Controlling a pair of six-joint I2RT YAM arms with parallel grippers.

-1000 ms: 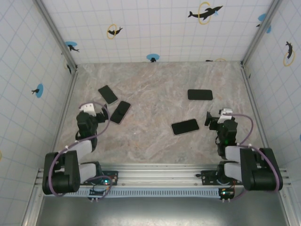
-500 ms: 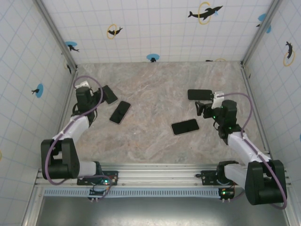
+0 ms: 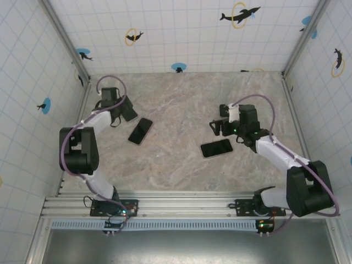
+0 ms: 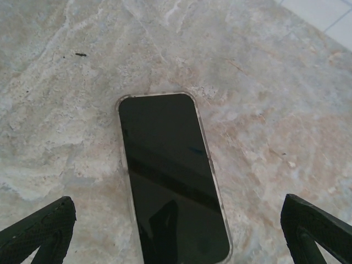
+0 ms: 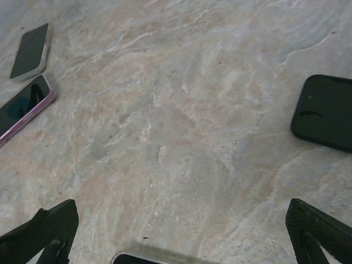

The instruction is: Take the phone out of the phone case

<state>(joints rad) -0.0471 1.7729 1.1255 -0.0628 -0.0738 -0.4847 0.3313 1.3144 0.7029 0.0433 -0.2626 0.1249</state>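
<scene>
On the marble table [image 3: 181,99], the cased phone [image 4: 165,165] lies beneath the released, empty left claw [image 4: 176,234].

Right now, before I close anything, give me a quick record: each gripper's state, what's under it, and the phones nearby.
left gripper: open, above clear-case phone, a finger on either side, clear of it
right gripper: open, holding nothing, over bare table
near right gripper: black phone to one side; edge of cased phone just below the fingers
farther off: pink-case phone, lying flat
task: phone in its case; nothing gripped
</scene>
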